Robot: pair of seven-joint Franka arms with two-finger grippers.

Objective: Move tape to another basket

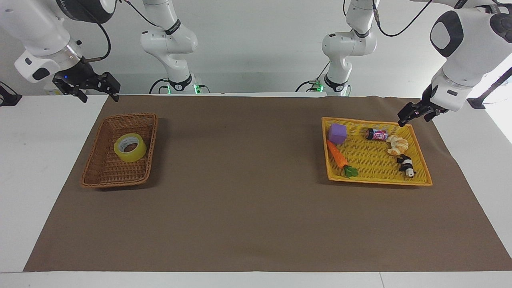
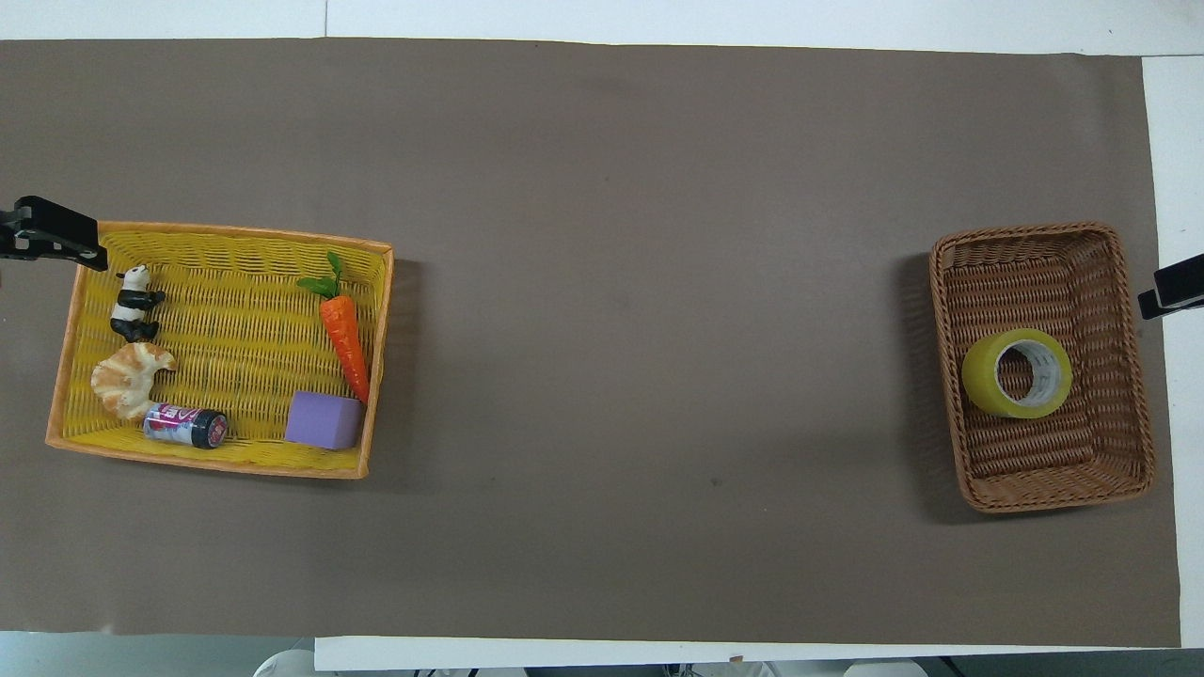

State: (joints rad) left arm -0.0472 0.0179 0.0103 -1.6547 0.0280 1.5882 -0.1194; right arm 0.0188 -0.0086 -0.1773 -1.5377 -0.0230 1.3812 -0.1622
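Tape (image 1: 130,148) is found at the left of the facing view, lying flat on its side inside the basket (image 1: 105,176), toward the edge nearer the middle of the mat. It is a glossy, translucent yellow ring around a white core, and it is kept from rolling by lying flat and by the flared woven wicker walls.

In the upper left of that frame the right gripper (image 1: 99,93) is seen raised over the white table edge, clear of the basket. Its fingers are spread and nothing is held.

The middle of the frame is taken up by bare matte brown mat (image 1: 248,180).

At the right sits a flat yellow plastic-weave tray (image 1: 376,181), shallow-rimmed and loaded with a purple block (image 1: 338,133), a carrot (image 1: 337,154), a small can (image 1: 377,134), a croissant (image 1: 397,145) and a panda figure (image 1: 406,165).

At the upper right the left gripper (image 1: 412,115) is parked over the tray's corner, waiting; its fingers are apart.
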